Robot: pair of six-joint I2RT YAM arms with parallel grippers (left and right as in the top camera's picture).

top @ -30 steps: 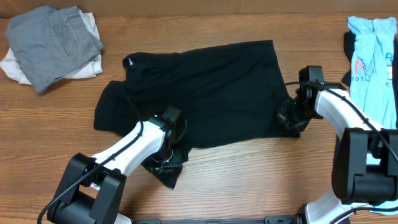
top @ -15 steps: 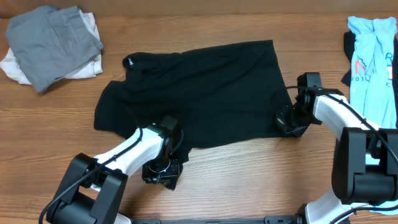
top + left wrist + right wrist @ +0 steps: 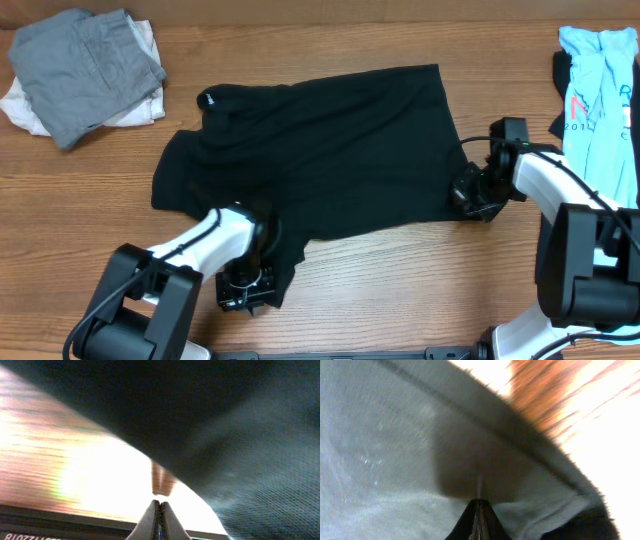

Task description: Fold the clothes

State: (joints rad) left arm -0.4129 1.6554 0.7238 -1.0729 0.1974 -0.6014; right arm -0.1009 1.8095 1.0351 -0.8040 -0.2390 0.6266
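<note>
A black T-shirt point(image 3: 330, 150) lies spread flat in the middle of the wooden table, among the clothes. My left gripper point(image 3: 248, 292) sits low on the table at the shirt's lower left corner flap. In the left wrist view it point(image 3: 156, 502) is shut, nothing shows between its fingers, and bare wood lies between the tips and the fabric edge point(image 3: 240, 460). My right gripper point(image 3: 470, 195) is at the shirt's lower right corner. In the right wrist view it point(image 3: 479, 501) is shut, with the fabric point(image 3: 395, 460) bunched around its tips and the hem point(image 3: 520, 440) running diagonally beyond.
A folded grey garment point(image 3: 85, 65) lies on a white piece point(image 3: 25, 110) at the back left. A light-blue shirt with red print point(image 3: 600, 90) lies at the right edge over something dark. Bare wood point(image 3: 400, 290) runs along the front of the table.
My left gripper has slid down and to the left, off the shirt's lower left flap onto bare wood. My right gripper has shifted slightly down at the shirt's corner.
</note>
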